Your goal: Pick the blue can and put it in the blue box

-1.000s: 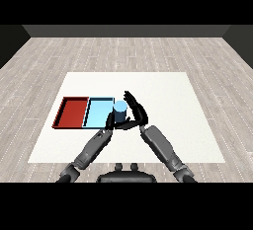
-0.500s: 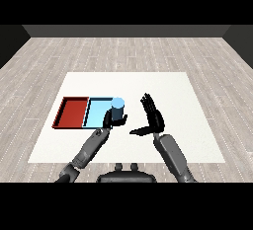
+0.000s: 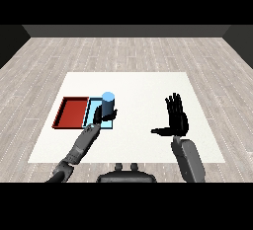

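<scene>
- Over the light blue tray (image 3: 93, 116), at the left of the white table (image 3: 138, 88), the left hand (image 3: 105, 114) is curled round the blue can (image 3: 108, 103) and holds it upright.
- The can's lower part sits in front of the tray's right half, so it is over or in the tray; whether its base rests on the tray floor or hangs just above it cannot be told from this view.
- The red tray (image 3: 71, 112) lies just beside the blue one, touching it on the left, and nothing shows inside it.
- The right hand (image 3: 176, 119) is well apart from the can, out over bare table at the right, with its fingers (image 3: 173, 102) straight and spread, its thumb out to the side, and nothing in it.
- Judged from this, the picking part of the task looks done: the can is in a hand's grasp and has been brought to the right tray, not the red one.
- What seems left is the last stretch: setting the can down on the tray floor if it is not there yet, uncurling the left hand, and drawing the hand clear without tipping the can.
- The can stands near the tray's right edge, so a slight knock on release could push it against or over the rim; that is the main risk still open.
- The task is close to its end but not finished while the hand grasps the can.
</scene>
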Action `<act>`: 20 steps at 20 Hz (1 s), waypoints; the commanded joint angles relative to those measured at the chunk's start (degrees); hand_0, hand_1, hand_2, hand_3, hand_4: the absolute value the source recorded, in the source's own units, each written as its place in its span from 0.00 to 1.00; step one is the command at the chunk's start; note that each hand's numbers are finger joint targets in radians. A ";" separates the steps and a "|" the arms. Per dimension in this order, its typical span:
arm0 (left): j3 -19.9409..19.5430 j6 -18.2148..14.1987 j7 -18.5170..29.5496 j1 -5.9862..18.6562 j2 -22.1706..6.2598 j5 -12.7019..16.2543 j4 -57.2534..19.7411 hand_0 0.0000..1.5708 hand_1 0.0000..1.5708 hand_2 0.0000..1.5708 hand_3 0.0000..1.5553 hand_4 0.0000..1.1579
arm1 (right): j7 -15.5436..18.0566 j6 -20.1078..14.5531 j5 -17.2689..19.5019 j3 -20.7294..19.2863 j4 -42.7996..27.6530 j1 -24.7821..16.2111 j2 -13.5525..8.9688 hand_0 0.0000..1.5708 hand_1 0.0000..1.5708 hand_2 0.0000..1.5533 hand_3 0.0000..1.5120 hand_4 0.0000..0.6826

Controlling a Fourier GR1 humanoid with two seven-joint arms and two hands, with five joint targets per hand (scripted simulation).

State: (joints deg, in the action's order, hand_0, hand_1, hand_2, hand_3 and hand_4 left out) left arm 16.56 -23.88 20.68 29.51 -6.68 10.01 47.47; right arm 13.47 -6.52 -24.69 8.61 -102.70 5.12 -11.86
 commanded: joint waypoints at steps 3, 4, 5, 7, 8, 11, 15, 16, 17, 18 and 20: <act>-6.16 -0.01 -4.22 0.14 -5.80 1.28 -5.70 1.00 1.00 1.00 0.96 0.96 | -1.08 -1.40 0.95 -1.07 -3.39 -4.38 -0.20 0.00 0.00 0.00 0.00 0.00; -8.45 2.44 -3.51 5.13 -6.81 2.02 -12.97 1.00 1.00 1.00 0.97 0.94 | -1.25 0.20 -0.61 -3.37 -3.22 -4.53 -2.03 0.00 0.00 0.00 0.00 0.00; -7.90 3.25 -6.98 3.87 -8.77 1.78 -10.78 1.00 1.00 1.00 0.97 0.93 | 0.38 -0.90 1.39 -1.62 -1.81 -5.33 0.03 0.00 0.00 0.00 0.00 0.00; -9.59 4.02 -7.04 7.66 -9.15 1.54 -17.94 1.00 1.00 1.00 0.97 0.94 | -0.55 0.14 -0.45 -4.69 -0.29 -3.19 -1.32 0.00 0.00 0.00 0.00 0.00; -10.00 3.47 -7.06 8.54 -9.86 0.84 -19.33 1.00 1.00 1.00 0.98 0.92 | 0.97 0.77 0.11 -4.25 3.80 -0.69 0.00 0.00 0.00 0.00 0.00 0.00; -9.93 2.61 -4.80 11.44 -8.74 -1.64 -28.60 1.00 1.00 1.00 0.96 0.91 | -0.30 0.63 0.29 -4.75 4.08 -0.28 -0.34 0.00 0.00 0.00 0.00 0.00; -10.91 5.02 -10.47 16.32 -11.61 -2.00 -36.35 1.00 1.00 0.98 0.90 0.86 | -0.27 1.58 -0.90 -5.54 6.46 0.08 0.07 0.00 0.00 0.00 0.00 0.00; -9.60 0.09 -11.30 16.77 -7.90 -3.80 -37.90 1.00 1.00 0.98 0.91 0.83 | 3.02 2.83 -0.62 -5.55 8.05 -1.45 1.01 0.00 0.00 0.00 0.00 0.00; -7.95 -0.25 -14.25 18.29 -6.78 -5.38 -38.79 0.99 0.99 0.94 0.89 0.84 | 1.09 1.57 -1.00 -5.89 8.24 1.02 1.33 0.00 0.00 0.00 0.00 0.00; -8.60 0.89 -12.11 16.16 -7.94 -5.19 -39.72 1.00 1.00 0.96 0.89 0.85 | 0.95 -0.59 1.31 -5.09 10.26 2.73 2.32 0.00 0.00 0.00 0.00 0.00; -8.38 0.29 -11.21 14.97 -6.14 -5.65 -42.41 1.00 1.00 0.93 0.76 0.81 | 4.52 2.48 0.99 -5.06 13.38 1.29 2.55 0.00 0.00 0.00 0.00 0.00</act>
State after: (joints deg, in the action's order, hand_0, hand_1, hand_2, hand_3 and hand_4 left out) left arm 7.86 -23.08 9.36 44.93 -14.20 5.70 10.04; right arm 15.16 -5.10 -24.54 3.36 -94.10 5.55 -10.67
